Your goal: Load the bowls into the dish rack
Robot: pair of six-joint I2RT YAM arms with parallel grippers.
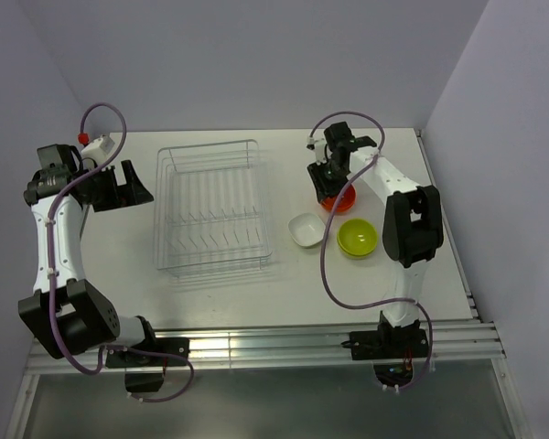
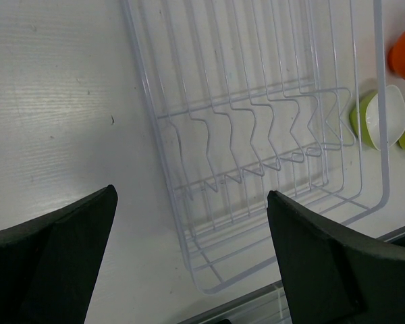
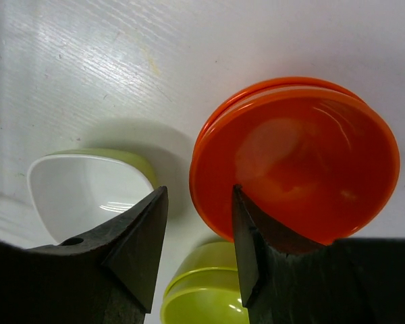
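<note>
Worktop (image 1: 284, 274) carries orange bowl (image 3: 297, 155), white bowl (image 3: 81, 189), green bowl (image 1: 357, 238), all right of rack (image 1: 208, 145) | right claw (image 3: 200, 189) part-open astride orange bowl rim | left claw (image 2: 190, 192) wide open, left of rack

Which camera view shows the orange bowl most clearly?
The right wrist view: the orange bowl fills much of the frame, and a second rim beneath suggests a stack. In the top external view the right gripper covers part of it; the left wrist view catches only its edge at the upper right.
</note>
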